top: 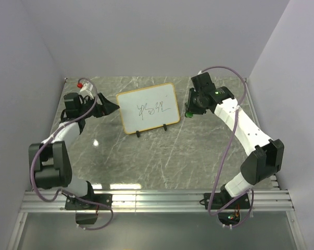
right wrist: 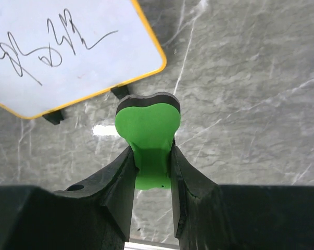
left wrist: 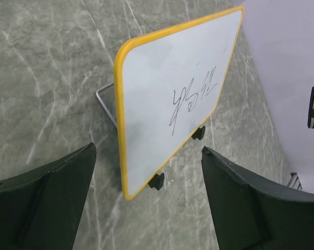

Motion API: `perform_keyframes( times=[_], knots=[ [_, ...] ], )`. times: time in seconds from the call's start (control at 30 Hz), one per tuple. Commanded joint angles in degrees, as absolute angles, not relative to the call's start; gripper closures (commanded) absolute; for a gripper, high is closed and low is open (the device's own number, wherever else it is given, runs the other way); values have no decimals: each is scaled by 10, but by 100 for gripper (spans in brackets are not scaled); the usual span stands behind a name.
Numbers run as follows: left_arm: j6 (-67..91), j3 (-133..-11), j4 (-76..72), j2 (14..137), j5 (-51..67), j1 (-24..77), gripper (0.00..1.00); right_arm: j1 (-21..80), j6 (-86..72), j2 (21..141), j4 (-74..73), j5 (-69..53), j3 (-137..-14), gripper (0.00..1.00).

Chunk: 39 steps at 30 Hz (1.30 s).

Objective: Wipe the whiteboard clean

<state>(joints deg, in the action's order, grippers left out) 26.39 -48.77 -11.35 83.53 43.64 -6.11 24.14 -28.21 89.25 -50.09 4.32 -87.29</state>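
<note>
Clamping the green eraser [right wrist: 148, 127], R gripper [right wrist: 150, 156] is hovering beside the whiteboard [top: 148, 108], standing propped btwn both grippers w/ scribbles. L gripper [top: 109, 107], jaws apart, is flanking its left edge, prob. to steady it.

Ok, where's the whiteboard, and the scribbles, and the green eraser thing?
whiteboard [top: 148, 99], top view, white face above the writing.
scribbles [right wrist: 52, 48], right wrist view, middle strokes.
green eraser [right wrist: 148, 129], right wrist view, wide green end.

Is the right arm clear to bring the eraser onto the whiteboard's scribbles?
Likely yes: the right claw grips the green eraser just beside the whiteboard, with nothing between them.
</note>
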Motion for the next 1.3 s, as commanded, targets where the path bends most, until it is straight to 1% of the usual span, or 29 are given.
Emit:
perform_keyframes(
  times=[0.0, 0.13, 0.17, 0.33, 0.43, 0.57, 0.7, 0.8, 0.83, 0.9, 0.93, 1.0, 1.03, 1.1, 1.13, 1.2, 1.23, 1.27],
  knots=[
    [240, -511, -240, 872, 515, -64, 12, 257, -308, 899, -541, 33, -896, 100],
    [238, -544, -258, 925, 539, -65, 14, 277, -321, 903, -550, 46, -904, 100],
    [234, -550, -259, 949, 545, -64, 18, 281, -323, 905, -550, 49, -906, 100],
    [243, -577, -299, 1024, 577, -65, 25, 317, -337, 924, -543, 54, -932, 100],
    [270, -586, -346, 1059, 588, -64, 30, 342, -340, 956, -549, 64, -987, 100],
    [308, -593, -394, 1096, 605, -64, 32, 363, -336, 1013, -568, 73, -1075, 100],
    [387, -582, -510, 1124, 641, -63, 35, 373, -329, 1068, -565, 70, -1145, 100],
    [426, -577, -566, 1140, 655, -61, 43, 383, -325, 1106, -541, 68, -1178, 100],
    [427, -577, -570, 1142, 663, -59, 50, 385, -325, 1127, -536, 69, -1184, 100],
    [431, -572, -577, 1145, 666, -56, 55, 391, -329, 1150, -525, 72, -1204, 100],
    [431, -571, -580, 1145, 670, -54, 61, 396, -331, 1171, -521, 76, -1216, 100],
    [434, -569, -584, 1147, 672, -49, 64, 406, -334, 1191, -515, 85, -1230, 100],
    [435, -569, -584, 1147, 673, -47, 68, 416, -335, 1206, -512, 93, -1235, 100],
    [441, -563, -595, 1147, 673, -45, 70, 427, -337, 1218, -497, 112, -1244, 100],
    [442, -561, -598, 1148, 674, -42, 77, 438, -337, 1229, -483, 116, -1245, 100],
    [442, -555, -600, 1147, 672, -41, 82, 446, -345, 1242, -469, 129, -1247, 100],
    [439, -552, -599, 1147, 671, -40, 87, 451, -350, 1255, -461, 130, -1247, 100],
    [432, -548, -599, 1147, 669, -40, 88, 458, -354, 1263, -445, 133, -1250, 100]
  ],
)
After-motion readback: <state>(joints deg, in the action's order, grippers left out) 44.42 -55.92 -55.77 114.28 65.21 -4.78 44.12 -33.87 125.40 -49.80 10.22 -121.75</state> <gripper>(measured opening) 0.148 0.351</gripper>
